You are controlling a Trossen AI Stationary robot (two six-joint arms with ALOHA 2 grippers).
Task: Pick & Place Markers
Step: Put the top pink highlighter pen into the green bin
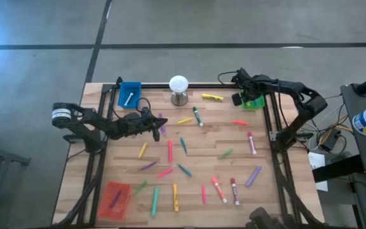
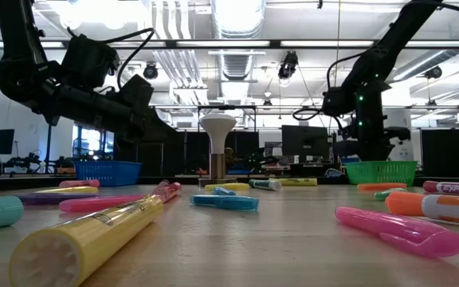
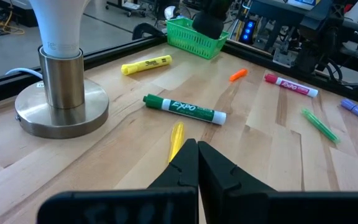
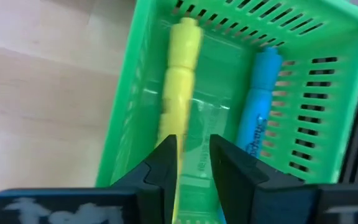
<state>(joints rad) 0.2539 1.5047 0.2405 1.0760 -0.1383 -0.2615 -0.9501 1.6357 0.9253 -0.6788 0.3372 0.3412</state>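
Many coloured markers lie scattered flat on the wooden table. My left gripper is shut and empty and hangs above the table's left middle; the low view shows the left gripper well off the wood. Just ahead of its fingertips lie a thin yellow marker and a green Expo marker. My right gripper is over the green tray at the far right. Its fingers are closing on a yellow marker beside a blue marker, both lying lengthwise in the tray.
A white bulb on a metal stand is at the far middle edge, close to my left gripper. A blue tray at the far left and a red tray at the near left each hold a marker. A black frame runs along the table's edges.
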